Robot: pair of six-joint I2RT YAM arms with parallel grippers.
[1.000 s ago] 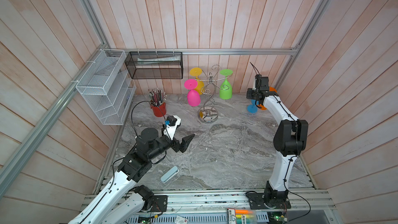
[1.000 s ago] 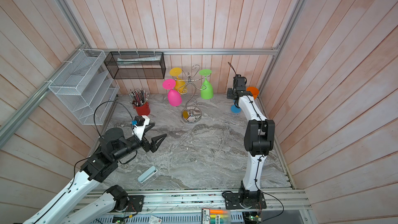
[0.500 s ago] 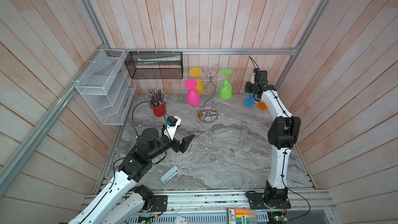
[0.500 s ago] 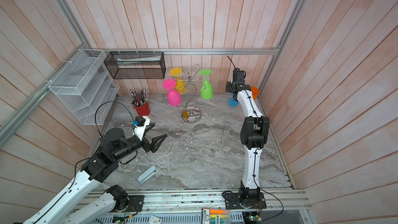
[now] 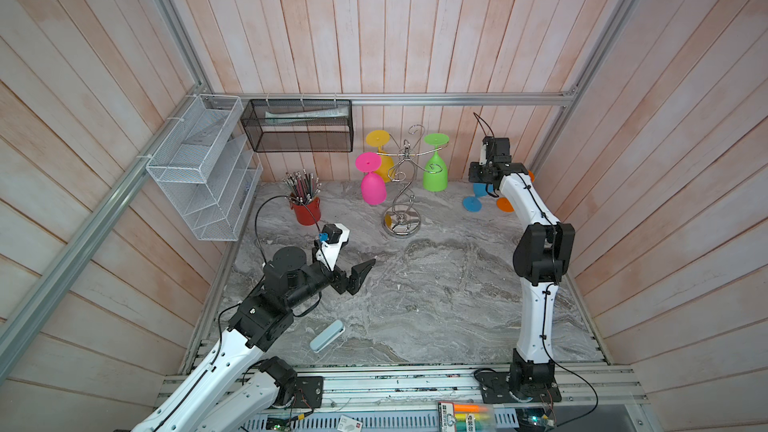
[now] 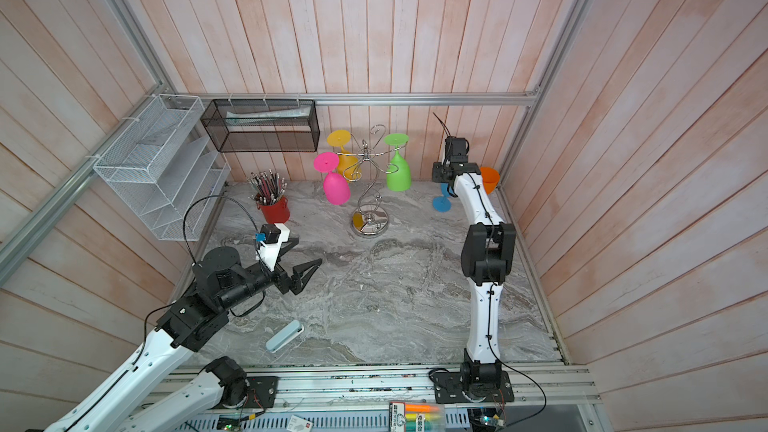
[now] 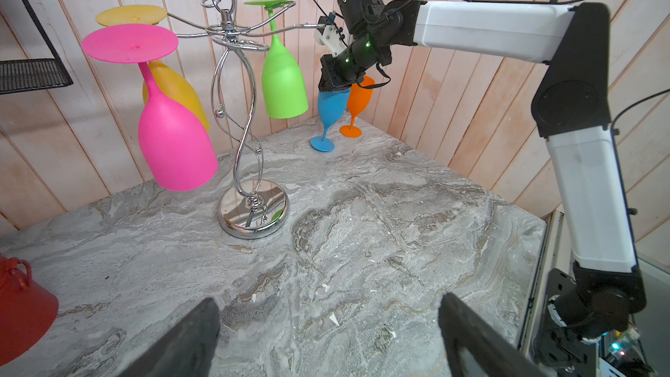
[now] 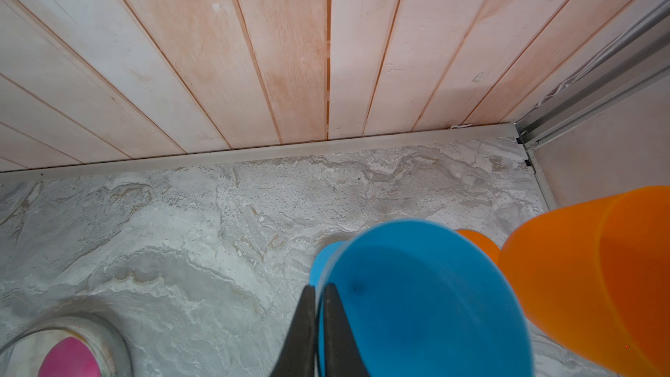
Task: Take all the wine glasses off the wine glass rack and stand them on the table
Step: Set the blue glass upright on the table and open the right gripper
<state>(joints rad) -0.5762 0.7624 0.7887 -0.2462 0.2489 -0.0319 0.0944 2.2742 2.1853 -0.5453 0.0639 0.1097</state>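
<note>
The chrome wine glass rack [image 5: 401,189] [image 6: 368,189] [image 7: 239,103] stands at the back of the marble table. A pink glass [image 5: 372,187], a yellow glass [image 5: 384,164] and a green glass [image 5: 434,174] hang upside down from its arms. My right gripper [image 8: 318,295] [image 7: 335,88] is shut on the rim of the blue wine glass [image 8: 427,302] [image 7: 331,110], one finger inside the bowl and one outside. The blue glass is tilted, foot down at the table, right of the rack and beside an upright orange glass [image 7: 359,99] [image 8: 598,277]. My left gripper [image 6: 305,253] [image 7: 328,306] hovers open and empty over the front left.
A red pencil cup [image 5: 306,211] stands at the back left. A light blue case [image 5: 327,336] lies near the front edge. A white wire shelf [image 5: 199,168] and a black mesh basket [image 5: 299,130] hang on the walls. The right corner walls are close to the right gripper.
My right arm has swung the blue glass a little left and back, and its foot has come down beside the orange glass. The left arm has not moved.
</note>
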